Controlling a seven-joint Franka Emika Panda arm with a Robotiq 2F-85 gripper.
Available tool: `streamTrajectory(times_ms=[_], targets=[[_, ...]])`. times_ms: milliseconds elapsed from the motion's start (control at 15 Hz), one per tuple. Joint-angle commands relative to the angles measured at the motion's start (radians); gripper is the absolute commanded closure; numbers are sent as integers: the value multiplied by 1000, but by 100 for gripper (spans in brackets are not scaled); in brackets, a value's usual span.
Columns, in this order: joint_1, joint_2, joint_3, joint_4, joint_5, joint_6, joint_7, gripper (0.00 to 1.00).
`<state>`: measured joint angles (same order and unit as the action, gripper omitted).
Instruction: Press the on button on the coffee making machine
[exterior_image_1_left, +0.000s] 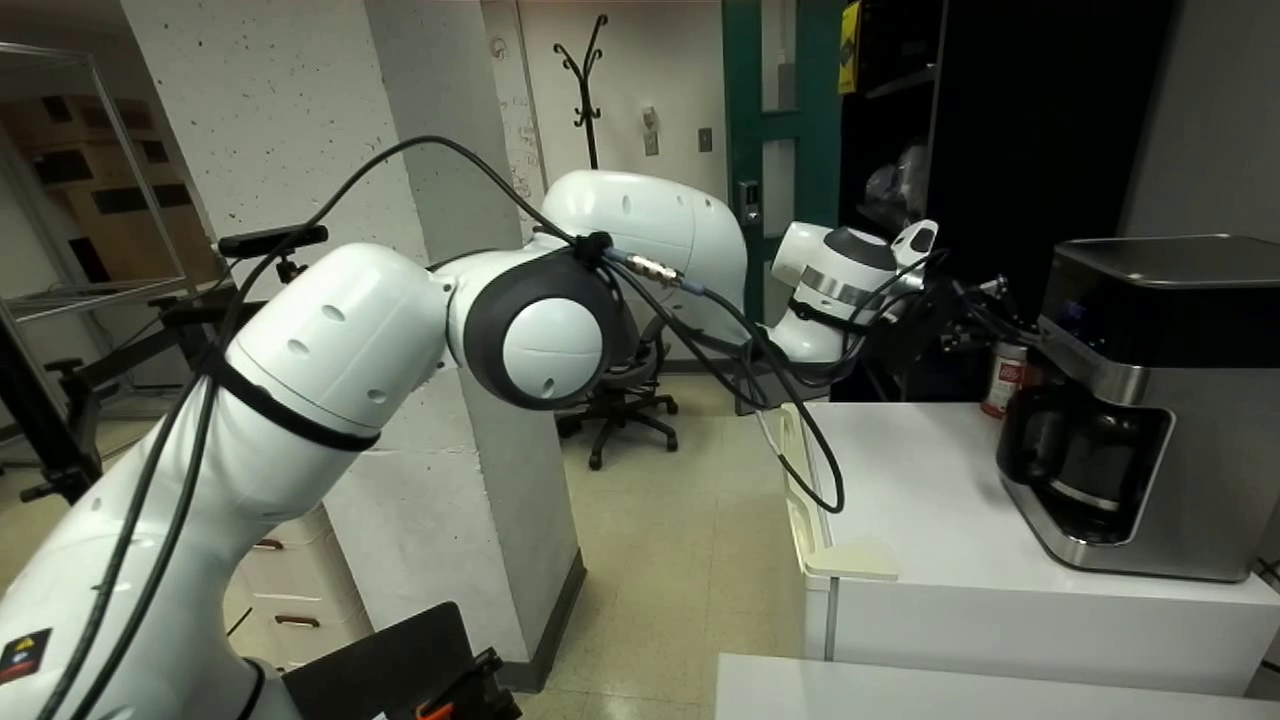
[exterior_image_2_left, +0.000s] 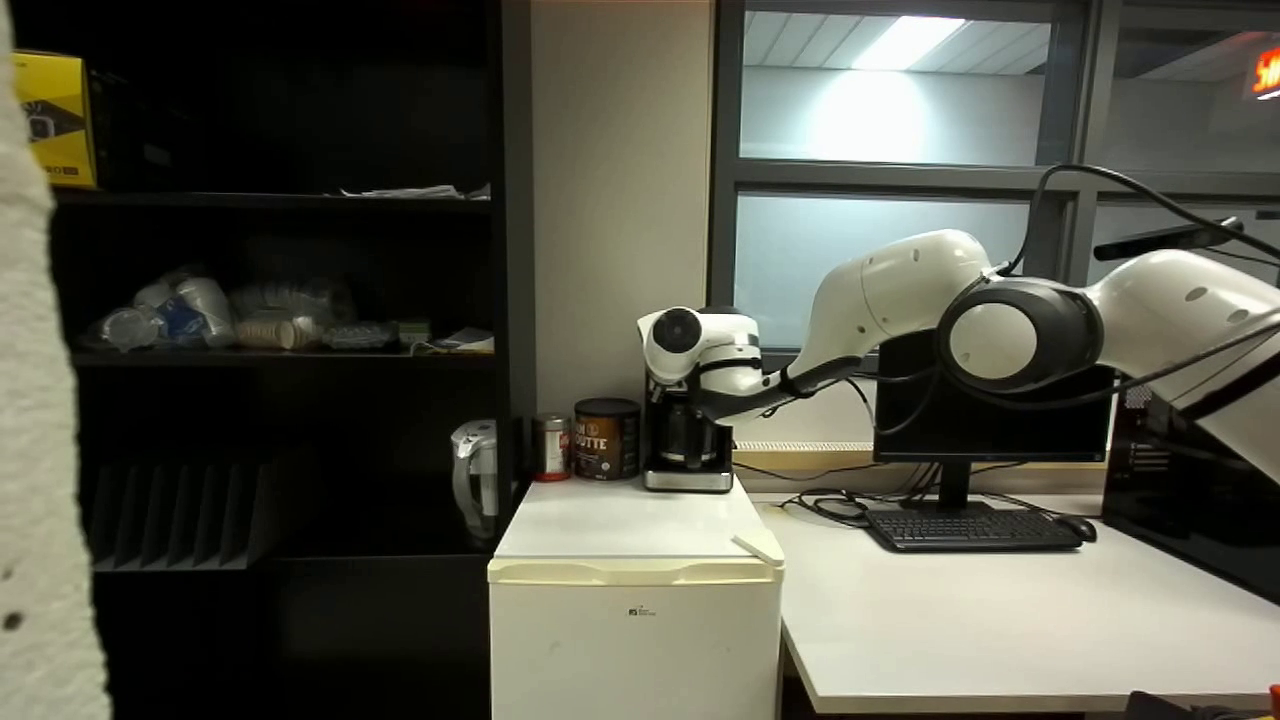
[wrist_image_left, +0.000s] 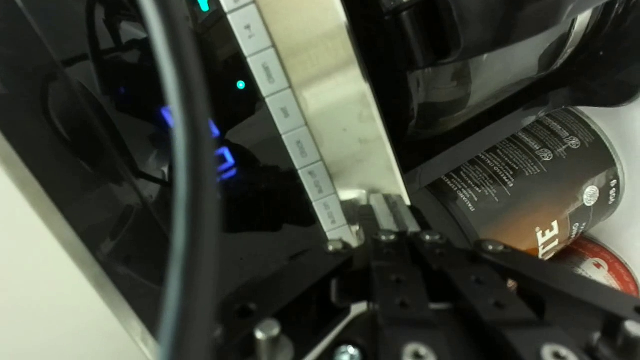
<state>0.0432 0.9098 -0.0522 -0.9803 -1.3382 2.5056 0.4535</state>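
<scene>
The coffee making machine (exterior_image_1_left: 1210, 450) stands on the white counter top, with a silvery front band and a glass carafe in its recess. It also shows in an exterior view (exterior_image_2_left: 688, 481), partly hidden by my arm. In the wrist view its silvery band (wrist_image_left: 325, 90) runs diagonally beside a strip of labelled buttons (wrist_image_left: 300, 147). A cyan dot and blue digits glow on its black panel. My gripper (wrist_image_left: 392, 212) is shut and empty, fingertips at the band's lower end, beside the last buttons; contact is unclear. One end button is partly hidden. The gripper also shows in an exterior view (exterior_image_1_left: 1015, 335).
A dark coffee tin (exterior_image_2_left: 606, 440) and a red-and-silver can (exterior_image_2_left: 552, 448) stand beside the machine on the small white fridge (exterior_image_2_left: 635, 640). A cable (wrist_image_left: 187, 225) crosses the wrist view. A desk (exterior_image_2_left: 960, 620) with monitor and keyboard adjoins the fridge; black shelves (exterior_image_2_left: 300, 365) stand on its opposite side.
</scene>
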Motion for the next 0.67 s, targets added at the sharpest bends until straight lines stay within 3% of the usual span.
streamTrajectory(times_ms=[0, 600], targets=[[8, 45, -31, 76, 37, 23, -44, 100], [41, -66, -42, -127, 26, 137, 14, 100]])
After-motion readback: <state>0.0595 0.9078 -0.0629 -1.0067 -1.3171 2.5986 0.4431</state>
